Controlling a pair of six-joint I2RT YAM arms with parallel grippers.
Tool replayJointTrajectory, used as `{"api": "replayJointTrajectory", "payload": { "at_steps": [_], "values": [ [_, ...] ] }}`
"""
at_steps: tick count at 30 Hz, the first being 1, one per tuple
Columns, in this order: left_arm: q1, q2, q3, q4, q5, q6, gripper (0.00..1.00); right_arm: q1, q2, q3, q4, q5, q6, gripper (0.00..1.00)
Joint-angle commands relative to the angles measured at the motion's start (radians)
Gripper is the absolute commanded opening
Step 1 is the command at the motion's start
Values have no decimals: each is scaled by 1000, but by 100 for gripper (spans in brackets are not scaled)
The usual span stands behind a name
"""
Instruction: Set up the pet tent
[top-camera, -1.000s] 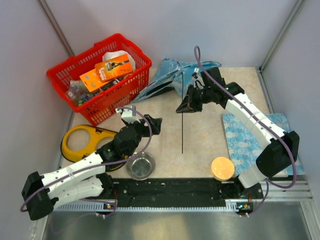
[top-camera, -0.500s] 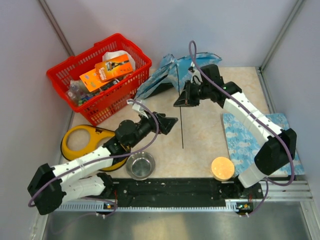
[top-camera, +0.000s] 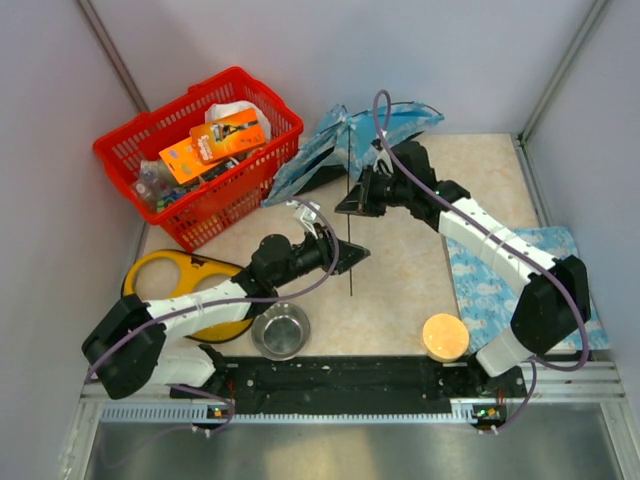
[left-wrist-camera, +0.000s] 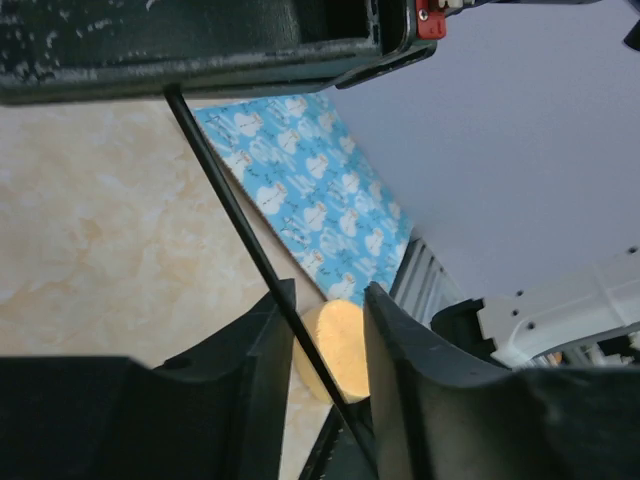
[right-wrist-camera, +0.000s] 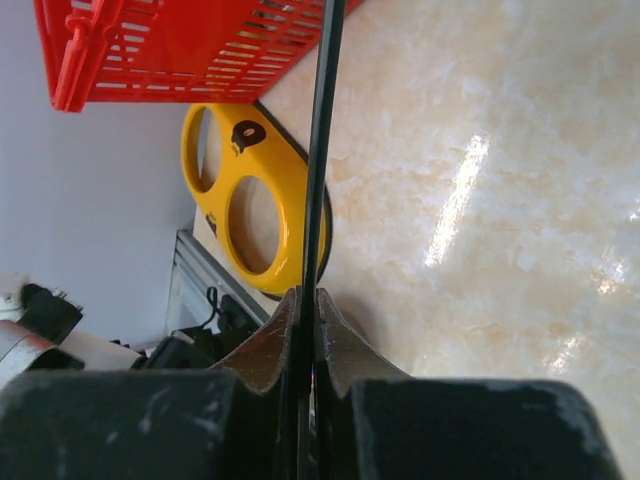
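Note:
The pet tent (top-camera: 340, 145) lies collapsed, light-blue printed fabric heaped at the back of the table beside the red basket. One thin dark pole (top-camera: 352, 282) runs from it toward the near edge. My right gripper (top-camera: 352, 205) (right-wrist-camera: 307, 292) is shut on this pole (right-wrist-camera: 325, 120) close to the tent. My left gripper (top-camera: 356, 255) (left-wrist-camera: 328, 295) reaches in lower down. Its jaws are narrowed but still apart, and the pole (left-wrist-camera: 230, 200) passes between them, leaning on the left finger (left-wrist-camera: 270, 340).
A red basket (top-camera: 235, 195) full of packets stands at the back left. A yellow two-hole bowl stand (top-camera: 165, 280) and a steel bowl (top-camera: 262, 335) sit front left. A flat blue printed mat (top-camera: 490, 270) lies at the right, with an orange round sponge (top-camera: 445, 337) beside it.
My left arm has swung right to the pole and its jaws have narrowed around it. My right gripper has carried the pole a little left and back, lifting the tent fabric.

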Motion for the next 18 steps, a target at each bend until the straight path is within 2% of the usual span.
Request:
{"api": "replayJointTrajectory", "payload": {
  "at_steps": [1,2,8,12,18],
  "values": [
    [10,25,15,149,85,-58,17,23,-64,-67,149,203,39,0],
    [10,21,13,143,82,-58,0,28,-77,-81,152,226,43,0],
    [11,-47,22,52,31,-20,0,55,-101,-104,126,312,69,0],
    [11,-117,30,-44,-10,17,0,106,-130,-130,76,474,135,0],
    [11,-185,35,-132,-27,46,0,144,-186,-223,88,594,255,0]
  ]
}}
